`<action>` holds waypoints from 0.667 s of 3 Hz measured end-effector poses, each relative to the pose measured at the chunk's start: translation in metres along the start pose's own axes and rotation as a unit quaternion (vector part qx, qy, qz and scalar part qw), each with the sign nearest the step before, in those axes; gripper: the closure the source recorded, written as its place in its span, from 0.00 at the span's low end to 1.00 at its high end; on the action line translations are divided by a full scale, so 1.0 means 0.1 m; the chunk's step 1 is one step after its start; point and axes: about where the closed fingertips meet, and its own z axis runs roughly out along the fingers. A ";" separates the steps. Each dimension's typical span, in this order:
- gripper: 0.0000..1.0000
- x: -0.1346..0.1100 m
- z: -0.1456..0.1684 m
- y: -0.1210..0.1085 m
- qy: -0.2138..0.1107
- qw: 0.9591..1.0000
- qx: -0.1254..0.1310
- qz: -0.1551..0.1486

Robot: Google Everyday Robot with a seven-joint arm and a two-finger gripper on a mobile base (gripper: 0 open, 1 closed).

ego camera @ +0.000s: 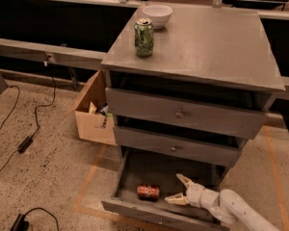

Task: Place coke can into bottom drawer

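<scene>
Camera view: the coke can is lying on its side in the pulled-out bottom drawer, near the front panel. The gripper sits just right of it, also inside the drawer, with its fingers spread wide and clear of the can. I'd say the placing is basically done. The green soda can stands on top of the cabinet, not part of this.

Red coke can on side in open bottom drawer; hand beside it, spread wide.
</scene>
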 end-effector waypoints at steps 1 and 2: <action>0.49 -0.21 -0.28 0.05 -0.016 1.000 0.006 0.003; 0.72 -0.61 -0.73 0.12 -0.029 0.999 0.014 0.008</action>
